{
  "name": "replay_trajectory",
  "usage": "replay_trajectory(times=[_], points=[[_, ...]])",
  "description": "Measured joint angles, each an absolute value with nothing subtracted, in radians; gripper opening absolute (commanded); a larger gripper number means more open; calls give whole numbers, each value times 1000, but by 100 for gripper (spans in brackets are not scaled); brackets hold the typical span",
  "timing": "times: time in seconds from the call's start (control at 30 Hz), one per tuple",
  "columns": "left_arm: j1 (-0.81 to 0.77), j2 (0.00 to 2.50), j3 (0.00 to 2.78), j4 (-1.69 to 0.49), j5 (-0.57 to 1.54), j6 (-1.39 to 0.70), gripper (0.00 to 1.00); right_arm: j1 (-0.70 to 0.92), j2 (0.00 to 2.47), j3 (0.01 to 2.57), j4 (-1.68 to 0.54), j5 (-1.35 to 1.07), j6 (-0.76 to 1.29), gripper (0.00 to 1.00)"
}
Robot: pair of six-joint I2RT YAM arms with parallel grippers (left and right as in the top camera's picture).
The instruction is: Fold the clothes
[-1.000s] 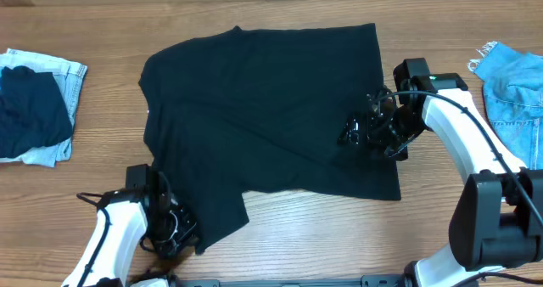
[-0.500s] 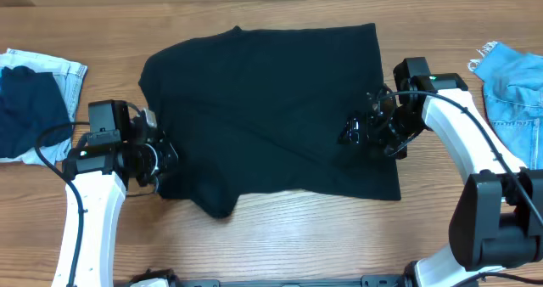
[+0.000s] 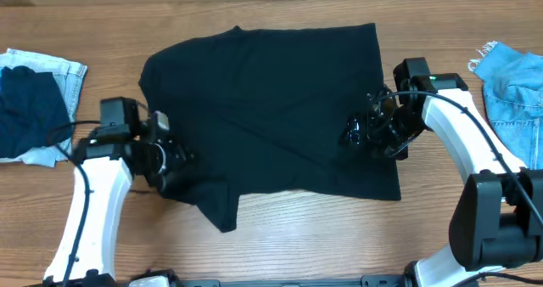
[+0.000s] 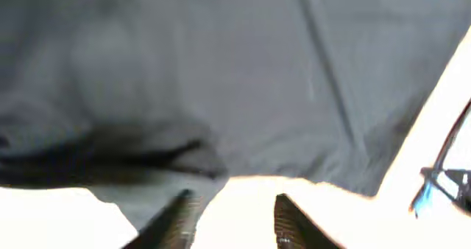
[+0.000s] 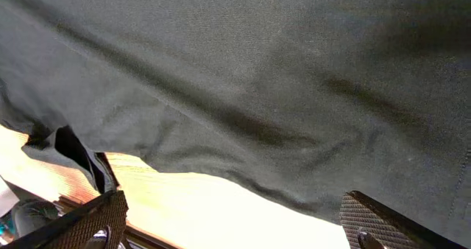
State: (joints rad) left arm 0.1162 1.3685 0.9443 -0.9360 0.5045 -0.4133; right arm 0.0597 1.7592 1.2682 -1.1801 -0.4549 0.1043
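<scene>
Saw black shirt [image 3: 271, 100] spread mid-frame on table [image 3: 322, 232]. Found left gripper [image 3: 174, 161] at its lower-left edge, fingers apart, gripping nothing; right gripper [image 3: 355, 132] over shirt's right side, spread wide.

Your overhead camera hangs above the tabletop [image 3: 280, 236] and looks straight down, far enough back to take in both arms and all of the clothes [image 3: 271, 109]. Your left wrist camera looks out over the left pincer [image 4: 232, 223], very near the fabric and blurred. Your right wrist camera looks past the right pincer [image 5: 235, 230], equally close but sharper. All three views share the clothes and some bare wood.
</scene>
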Motion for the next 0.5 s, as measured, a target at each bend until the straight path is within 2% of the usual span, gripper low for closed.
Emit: replay_trajectory(times=[0.1,0.3,0.5], points=[[23,1369,944,-940,509,-408,52,60,1759,1268,-1180,-452,105,97],[-109,1369,944,-923,392,-369,53,60,1759,1268,-1190,-453,99,97],[-132,1369,944,-929,225,-313,56,60,1759,1268,-1190,-457,92,97]])
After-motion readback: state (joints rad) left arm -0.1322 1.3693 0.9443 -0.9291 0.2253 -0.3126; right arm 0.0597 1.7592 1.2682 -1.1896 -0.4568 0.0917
